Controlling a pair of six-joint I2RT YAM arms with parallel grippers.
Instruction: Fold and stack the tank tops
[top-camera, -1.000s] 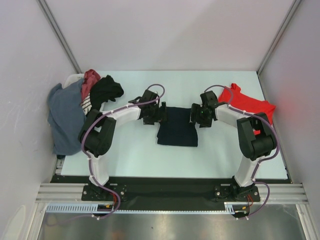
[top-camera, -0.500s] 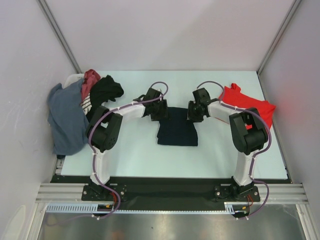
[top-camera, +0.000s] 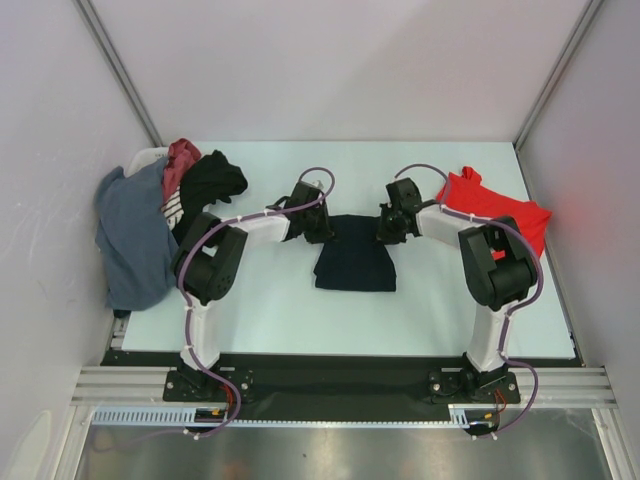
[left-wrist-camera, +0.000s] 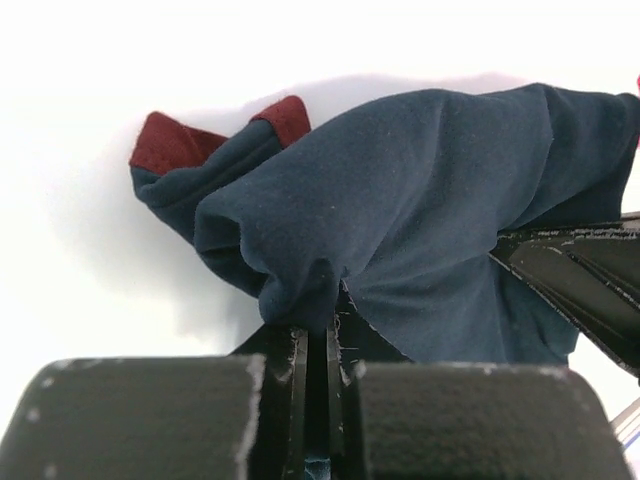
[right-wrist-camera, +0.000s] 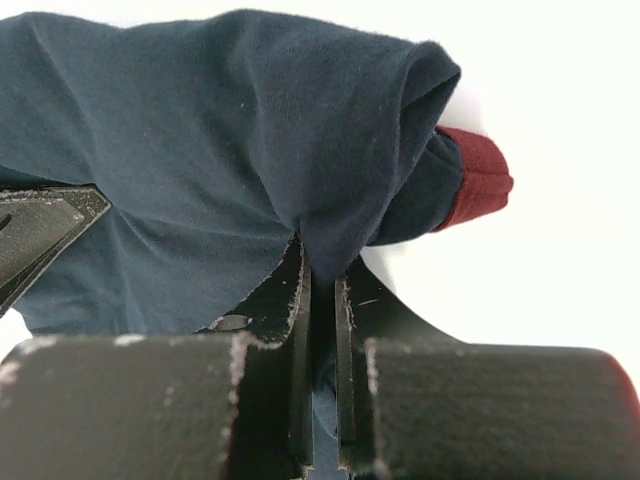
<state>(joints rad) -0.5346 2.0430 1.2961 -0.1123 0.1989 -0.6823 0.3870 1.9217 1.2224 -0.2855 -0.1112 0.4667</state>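
At the far left, a white plastic basket (top-camera: 141, 158) holds a heap of clothes (top-camera: 135, 225) in grey-blue, maroon and black, spilling over its near side. In the middle of the pale table (top-camera: 280, 315), the navy tank top (top-camera: 355, 264) lies folded. The left gripper (top-camera: 318, 224) is at its far left corner and the right gripper (top-camera: 390, 224) at its far right corner. Only the wrist views show the grip: each pair of fingers is clamped tight on a bunched fold of navy cloth, with maroon trim (left-wrist-camera: 170, 142) beyond it. The red tank top (top-camera: 497, 208) lies crumpled at the far right. Compared with a second ago, both grippers sit closer together and slightly farther back.
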